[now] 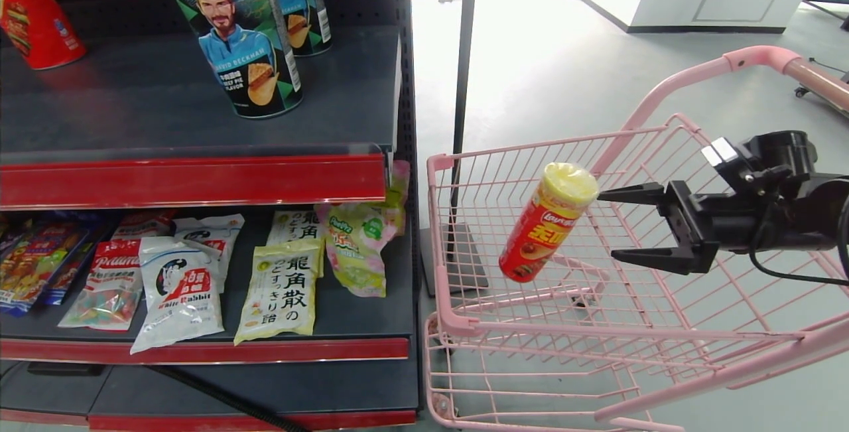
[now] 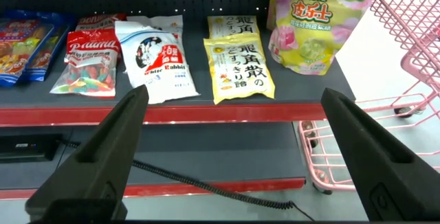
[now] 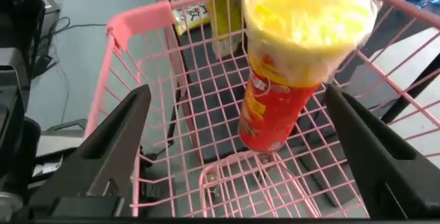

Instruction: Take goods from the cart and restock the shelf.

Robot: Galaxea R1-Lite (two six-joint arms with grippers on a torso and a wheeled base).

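Note:
A red chip can [image 1: 547,223] with a yellow lid stands tilted inside the pink wire cart [image 1: 440,253]. My right gripper [image 1: 607,225] hangs open over the cart, just right of the can, its upper fingertip close to the lid. In the right wrist view the can [image 3: 295,80] lies ahead between the spread fingers of the right gripper [image 3: 237,90], with the cart rim [image 3: 137,21] beyond. My left gripper [image 2: 234,93] is open and holds nothing, facing the lower shelf [image 2: 206,113] with its snack bags. The upper shelf [image 1: 166,100] carries dark green chip cans [image 1: 245,40].
A red can [image 1: 33,14] stands at the upper shelf's far left. White [image 1: 178,286], yellow [image 1: 282,286] and green [image 1: 358,246] snack bags lie on the lower shelf. A black cable [image 2: 206,183] runs along the bottom shelf. A black pole [image 1: 461,54] rises behind the cart.

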